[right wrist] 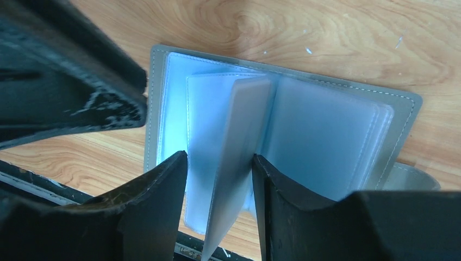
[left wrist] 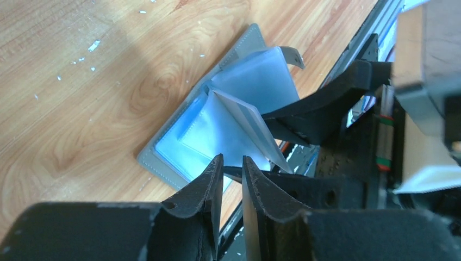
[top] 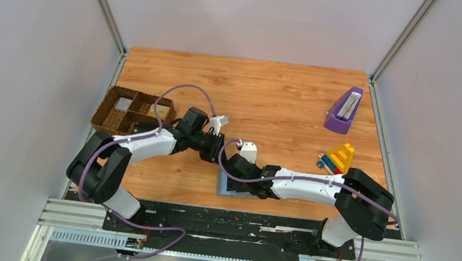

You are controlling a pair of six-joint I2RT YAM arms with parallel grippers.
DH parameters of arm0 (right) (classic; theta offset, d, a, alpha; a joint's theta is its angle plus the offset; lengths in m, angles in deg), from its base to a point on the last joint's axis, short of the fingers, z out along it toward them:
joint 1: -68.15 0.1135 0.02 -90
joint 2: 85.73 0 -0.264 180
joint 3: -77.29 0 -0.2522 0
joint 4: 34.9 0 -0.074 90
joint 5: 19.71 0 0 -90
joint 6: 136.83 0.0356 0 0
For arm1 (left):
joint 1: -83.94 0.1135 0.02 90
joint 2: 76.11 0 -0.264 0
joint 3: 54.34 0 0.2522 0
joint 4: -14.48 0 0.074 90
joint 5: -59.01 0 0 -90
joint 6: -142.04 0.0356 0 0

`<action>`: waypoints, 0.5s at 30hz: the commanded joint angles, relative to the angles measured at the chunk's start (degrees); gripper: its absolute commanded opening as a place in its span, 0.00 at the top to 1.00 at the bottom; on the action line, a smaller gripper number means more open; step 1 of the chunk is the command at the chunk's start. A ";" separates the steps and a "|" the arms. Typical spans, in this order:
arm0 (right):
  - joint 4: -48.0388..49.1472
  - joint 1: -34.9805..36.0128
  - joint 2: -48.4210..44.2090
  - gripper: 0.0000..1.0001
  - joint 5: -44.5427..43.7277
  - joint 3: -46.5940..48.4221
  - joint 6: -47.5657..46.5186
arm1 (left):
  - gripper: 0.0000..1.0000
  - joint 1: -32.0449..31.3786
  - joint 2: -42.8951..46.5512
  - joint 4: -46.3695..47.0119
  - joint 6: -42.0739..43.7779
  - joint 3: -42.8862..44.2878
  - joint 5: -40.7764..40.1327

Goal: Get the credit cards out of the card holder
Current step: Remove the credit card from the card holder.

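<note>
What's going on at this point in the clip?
Both arms are working over the open card holder, which lies at the near edge of the table. The right gripper straddles one upright clear sleeve of the holder, jaws open either side of it. The left gripper hovers close by, jaws nearly together with nothing between them. No card is visibly out yet.

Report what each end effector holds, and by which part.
Nothing looks gripped yet. The right end effector straddles one upright plastic sleeve of the open card holder, with a gap beside one finger. The left end effector holds nothing.
</note>
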 commanded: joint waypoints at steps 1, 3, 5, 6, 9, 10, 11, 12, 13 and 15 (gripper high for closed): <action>3.15 -0.23 -1.66 0.52 0.39 -0.35 -0.41 | 0.74 -1.06 -3.32 5.87 -1.74 -0.01 -0.34; 3.15 -0.23 -1.70 0.52 0.25 -0.27 -0.47 | 0.74 -1.37 -5.14 7.10 -2.21 -0.08 0.85; 3.16 -0.20 -1.80 0.52 0.15 -0.27 -0.49 | 0.75 -1.83 -6.78 9.49 -3.20 -0.20 2.34; 3.20 -0.18 -1.91 0.52 0.20 -0.31 -0.45 | 0.75 -2.12 -7.59 10.92 -3.51 -0.23 2.63; 3.25 -0.21 -2.17 0.52 0.22 -0.31 -0.59 | 0.75 -2.79 -8.72 12.49 -4.41 -0.28 3.46; 3.17 -0.23 -2.19 0.52 0.22 -0.27 -0.59 | 0.75 -3.22 -9.28 13.08 -4.60 -0.27 3.59; 3.20 -0.22 -2.19 0.52 0.22 -0.24 -0.59 | 0.75 -3.39 -9.56 13.50 -4.94 -0.22 3.95; 3.19 -0.23 -2.16 0.52 0.25 -0.26 -0.59 | 0.75 -3.72 -10.15 14.37 -5.22 -0.24 4.27; 3.13 -0.24 -2.19 0.51 0.29 -0.31 -0.50 | 0.75 -3.86 -10.44 14.98 -5.82 -0.37 5.22; 3.12 -0.22 -2.16 0.51 0.26 -0.42 -0.37 | 0.75 -4.28 -11.40 16.89 -7.08 -0.57 6.37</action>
